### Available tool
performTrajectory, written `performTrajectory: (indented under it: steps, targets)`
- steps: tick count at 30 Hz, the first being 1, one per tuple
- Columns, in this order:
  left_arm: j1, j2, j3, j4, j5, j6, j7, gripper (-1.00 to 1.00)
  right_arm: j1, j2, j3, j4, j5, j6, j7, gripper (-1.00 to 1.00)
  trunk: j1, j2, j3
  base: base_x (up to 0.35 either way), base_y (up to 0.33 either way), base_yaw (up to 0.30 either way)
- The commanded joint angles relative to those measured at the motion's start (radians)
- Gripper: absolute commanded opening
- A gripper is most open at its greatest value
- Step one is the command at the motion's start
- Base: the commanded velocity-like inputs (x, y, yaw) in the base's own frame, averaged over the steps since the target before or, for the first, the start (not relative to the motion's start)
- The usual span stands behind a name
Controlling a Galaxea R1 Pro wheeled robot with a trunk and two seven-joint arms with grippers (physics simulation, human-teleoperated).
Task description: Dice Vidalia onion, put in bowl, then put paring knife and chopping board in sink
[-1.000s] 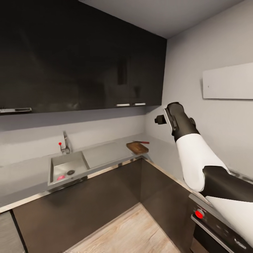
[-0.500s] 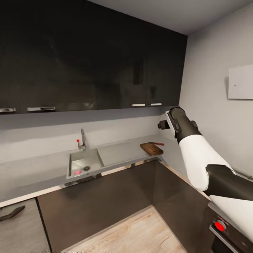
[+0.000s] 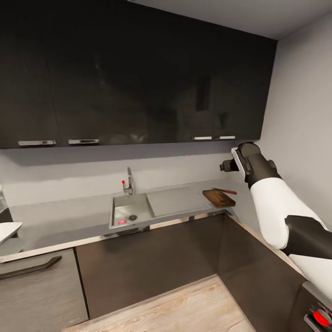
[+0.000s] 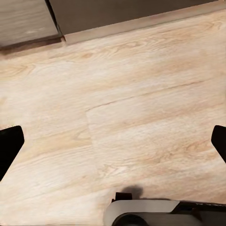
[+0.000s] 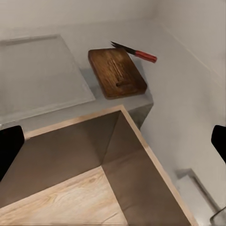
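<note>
Glossy black upper cabinets (image 3: 138, 78) with chrome bar handles run along the pale grey wall (image 3: 92, 170) of the kitchen, above a long grey bench (image 3: 69, 216) with a shiny steel front edge and dark cabinet fronts below. Set into the bench is the sink (image 3: 131, 210), a rectangular steel basin with a round drain, a flat drainboard (image 3: 177, 200) beside it toward the corner, and a chrome faucet (image 3: 129, 182) with a small red knob behind it. A small pinkish round thing, the Vidalia onion (image 3: 122, 222), lies in the basin just beside the drain.

Past the drainboard, near the corner of the bench, lies the chopping board (image 3: 218, 198), dark brown wood; in the right wrist view the chopping board (image 5: 117, 72) shows its slot handle near the short edge nearer the bench front. The paring knife (image 5: 134, 52) lies on the bench just behind the board, close to its far edge, dark blade pointing toward the sink and red handle toward the side wall; whether it touches the board is unclear.

The right arm (image 3: 272, 198), white and black, is raised at the right of the head view, well apart from the board. The right gripper (image 5: 113, 146) is spread wide, fingers at the two edges of its wrist view, holding nothing. The left gripper (image 4: 113, 146) is likewise spread wide and empty, over the pale wooden floor (image 4: 117, 103).
</note>
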Motion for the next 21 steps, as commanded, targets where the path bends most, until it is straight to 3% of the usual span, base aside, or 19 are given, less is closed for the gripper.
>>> performTrajectory:
  steps: [1, 5, 9, 12, 17, 18, 21]
  targets:
    - [0.0, 0.0, 0.001, -0.001, 0.003, -0.001, -0.001, 1.0, 0.0, -0.008, -0.003, 0.006, 0.004, 0.003, 0.011, 1.0, 0.0, -0.001, 0.0, 0.0, 0.0, 0.284]
    - [0.0, 0.0, 0.001, -0.001, 0.003, -0.001, -0.001, 1.0, 0.001, -0.072, -0.004, 0.071, 0.004, -0.013, 0.056, 1.0, 0.0, -0.001, 0.0, 0.0, 0.0, 0.278]
    - [0.0, 0.0, 0.001, -0.001, 0.003, -0.001, -0.001, 1.0, 0.0, -0.15, -0.005, 0.142, 0.003, -0.089, 0.081, 1.0, 0.0, -0.001, 0.0, 0.0, 0.0, 0.105]
    - [0.0, 0.0, 0.001, -0.001, 0.003, -0.001, -0.001, 1.0, 0.001, -0.184, -0.006, 0.173, -0.001, -0.115, 0.082, 1.0, 0.0, -0.001, 0.0, 0.0, 0.0, 0.026]
    - [0.0, 0.0, 0.002, -0.001, 0.003, -0.001, -0.001, 1.0, 0.001, -0.204, -0.023, 0.225, -0.007, -0.133, 0.072, 1.0, 0.0, -0.001, 0.0, 0.0, 0.0, 0.006]
    - [0.0, 0.0, 0.001, -0.001, 0.003, -0.001, -0.001, 1.0, 0.001, -0.204, -0.041, 0.236, -0.012, -0.143, 0.061, 1.0, 0.0, -0.001, 0.0, 0.0, 0.0, 0.002]
    - [0.0, 0.0, 0.001, -0.001, 0.003, -0.001, -0.001, 1.0, 0.0, -0.187, -0.183, 0.252, -0.055, -0.181, -0.048, 1.0, 0.0, -0.001, 0.0, 0.0, 0.0, 0.0]
